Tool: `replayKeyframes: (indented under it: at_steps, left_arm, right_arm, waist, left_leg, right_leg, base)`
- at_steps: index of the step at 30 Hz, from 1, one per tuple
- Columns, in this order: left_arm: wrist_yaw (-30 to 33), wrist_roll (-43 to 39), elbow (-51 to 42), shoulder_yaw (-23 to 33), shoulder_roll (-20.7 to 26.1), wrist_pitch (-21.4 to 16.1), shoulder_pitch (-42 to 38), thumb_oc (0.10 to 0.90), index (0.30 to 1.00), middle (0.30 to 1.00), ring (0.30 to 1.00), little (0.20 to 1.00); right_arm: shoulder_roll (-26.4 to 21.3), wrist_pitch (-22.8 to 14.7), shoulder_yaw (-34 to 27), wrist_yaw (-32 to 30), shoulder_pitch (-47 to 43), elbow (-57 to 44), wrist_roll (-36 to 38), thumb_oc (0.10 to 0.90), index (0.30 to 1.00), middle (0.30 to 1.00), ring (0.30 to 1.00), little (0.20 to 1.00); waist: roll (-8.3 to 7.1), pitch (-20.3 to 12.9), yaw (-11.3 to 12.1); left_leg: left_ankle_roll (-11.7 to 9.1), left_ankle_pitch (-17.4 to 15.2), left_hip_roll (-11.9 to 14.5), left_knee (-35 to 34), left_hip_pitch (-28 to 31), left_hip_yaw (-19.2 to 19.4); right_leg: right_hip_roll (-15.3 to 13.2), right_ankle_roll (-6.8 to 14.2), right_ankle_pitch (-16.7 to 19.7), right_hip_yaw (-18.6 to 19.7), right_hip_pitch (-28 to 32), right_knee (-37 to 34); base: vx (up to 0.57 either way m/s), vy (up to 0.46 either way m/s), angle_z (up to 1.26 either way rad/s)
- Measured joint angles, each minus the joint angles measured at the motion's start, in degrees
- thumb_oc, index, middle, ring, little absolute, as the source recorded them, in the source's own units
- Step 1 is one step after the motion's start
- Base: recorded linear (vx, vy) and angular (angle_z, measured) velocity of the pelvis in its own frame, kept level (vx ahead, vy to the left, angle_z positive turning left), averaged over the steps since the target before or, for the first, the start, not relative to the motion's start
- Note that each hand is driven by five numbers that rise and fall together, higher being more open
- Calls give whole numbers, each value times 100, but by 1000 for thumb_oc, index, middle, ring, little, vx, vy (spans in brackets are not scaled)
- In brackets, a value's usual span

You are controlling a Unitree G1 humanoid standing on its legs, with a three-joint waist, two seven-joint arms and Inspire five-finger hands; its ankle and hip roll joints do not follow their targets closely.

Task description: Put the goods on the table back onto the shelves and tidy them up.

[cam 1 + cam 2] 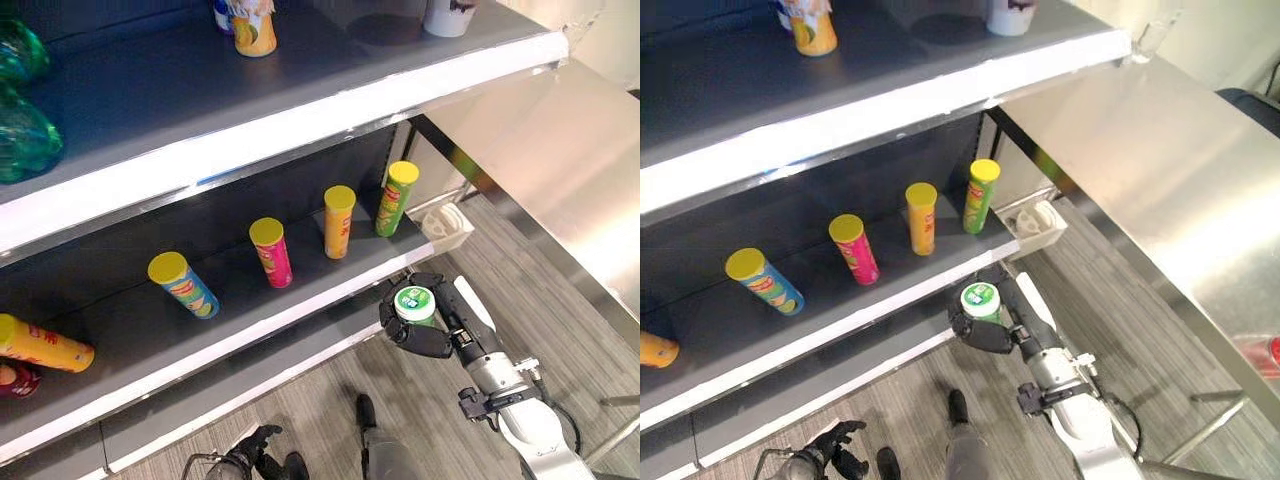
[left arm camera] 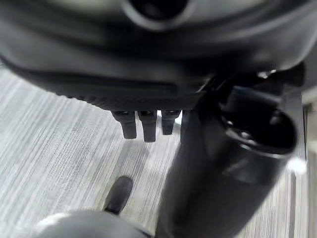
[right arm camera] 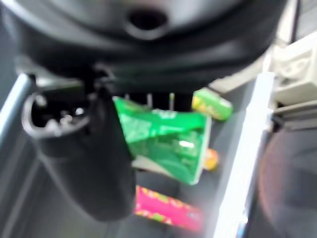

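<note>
My right hand (image 1: 428, 340) is shut on a green can with a white and green lid (image 1: 414, 302), holding it upright just in front of the lower shelf's white edge (image 1: 300, 310). In the right wrist view the thumb (image 3: 84, 163) is curled round the green can (image 3: 168, 141). Several yellow-lidded cans stand on that shelf: blue (image 1: 185, 285), pink (image 1: 272, 252), orange (image 1: 338, 221) and green (image 1: 395, 198). Another orange can (image 1: 40, 345) stands upright at the far left. My left hand (image 1: 252, 452) hangs low over the floor, its fingers (image 2: 143, 124) relaxed and holding nothing.
The upper shelf (image 1: 300, 120) carries green bottles (image 1: 25, 130), a yellow cup (image 1: 254, 30) and a white cup (image 1: 447, 15). A small white basket (image 1: 447, 225) sits at the lower shelf's right end. A steel table (image 1: 560, 170) stands to the right, above grey striped floor (image 1: 330, 380).
</note>
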Motion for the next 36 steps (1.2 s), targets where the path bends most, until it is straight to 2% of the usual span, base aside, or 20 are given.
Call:
replayKeyframes:
  at_steps: [2,3,4,6,8,12,16,17,21,24,28,30,36]
  left_arm:
    - [7,-73,15,5,165,3,75,800,900,900,900,900]
    - [6,-76,30,10,200,7,92,800,900,900,900,900]
    - [5,-84,111,339,336,-15,173,800,900,900,900,900]
    - [16,-181,240,579,222,26,233,800,900,900,900,900]
    - [12,-194,244,626,220,58,272,800,900,900,900,900]
    - [23,-173,226,621,141,63,224,800,900,900,900,900]
    - [90,-175,241,608,149,74,225,800,900,900,900,900]
    - [96,-180,242,607,149,76,237,800,900,900,900,900]
    - [128,-210,224,602,143,86,239,800,900,900,900,900]
    - [141,-295,179,435,207,88,241,800,900,900,900,900]
    - [140,-308,249,444,250,93,242,800,900,900,900,900]
    - [141,-458,331,454,250,94,234,800,900,900,900,900]
    - [130,-596,354,457,276,97,221,800,900,900,900,900]
  right_arm:
    - [11,-14,6,15,-173,-72,-16,400,300,300,300,300]
    - [17,-14,10,17,-223,-73,-16,400,300,300,300,300]
    - [71,-14,38,41,-341,-104,-15,400,300,300,300,300]
    - [52,-6,62,39,-466,-93,-10,400,300,300,300,300]
    - [-15,-7,47,36,-454,-107,-7,400,300,300,300,300]
    - [-232,-4,68,37,-461,-108,52,400,300,300,300,300]
    - [-184,-6,261,77,-532,-125,224,400,300,300,300,300]
    - [-182,-2,414,107,-765,-131,304,400,300,300,300,300]
    - [-172,-2,850,131,-1772,-164,704,400,300,300,300,300]
    - [-164,-84,1268,232,-2755,-361,1240,400,300,300,300,300]
    - [-195,-88,1458,312,-3033,-360,1620,400,300,300,300,300]
    - [-515,-83,1607,357,-3328,-344,1897,400,300,300,300,300]
    - [-809,21,1839,351,-4057,-55,2354,400,300,300,300,300]
  waist:
    - [-209,-113,186]
    - [-308,-183,238]
    - [-622,-395,368]
    - [-525,-507,388]
    - [-548,-630,338]
    - [-517,-714,177]
    - [-593,-785,179]
    - [-595,-785,189]
    - [-580,-787,318]
    - [-570,-797,414]
    - [-667,-859,436]
    - [-683,-867,447]
    - [-736,-874,546]
  left_leg:
    - [-81,49,35,2,-8,-13]
    - [-139,68,28,-12,-8,-39]
    - [-266,139,-38,-31,-21,-9]
    - [-375,279,265,-32,-46,88]
    - [-425,369,414,40,-73,144]
    - [-607,533,497,43,-62,145]
    - [-625,544,426,-34,-48,28]
    - [-627,542,367,-35,-75,-84]
    - [-646,527,255,-37,-110,-151]
    - [-822,356,195,-42,-141,-157]
    - [-758,282,64,-41,-171,-171]
    - [-670,235,-34,-45,-197,-208]
    - [-613,254,-119,-39,-280,-334]
  right_leg:
    - [-389,249,-325,-11,510,-313]
    - [-490,287,-379,-5,680,-548]
    - [-483,212,-466,97,1244,-1752]
    - [-154,0,-118,97,1468,-2327]
    - [9,-148,8,178,1576,-2641]
    - [120,-164,18,161,1611,-2662]
    - [60,-168,15,-33,1746,-2749]
    - [9,-167,14,-174,1803,-2749]
    - [-100,-159,10,-312,1847,-2749]
    - [-156,-94,18,-445,1900,-2743]
    - [-287,-9,18,-460,1846,-2665]
    - [-394,30,-6,-465,1765,-2525]
    - [-481,92,-48,-619,1675,-2350]
  base:
    - [-17,-171,-2]
    - [-66,-246,-14]
    - [-71,-244,-31]
    - [-28,-146,-40]
    - [-24,-133,-31]
    - [-20,-85,-4]
    - [18,-26,28]
    - [16,-13,40]
    - [32,25,24]
    - [56,80,28]
    - [27,65,6]
    - [26,89,3]
    - [35,79,11]
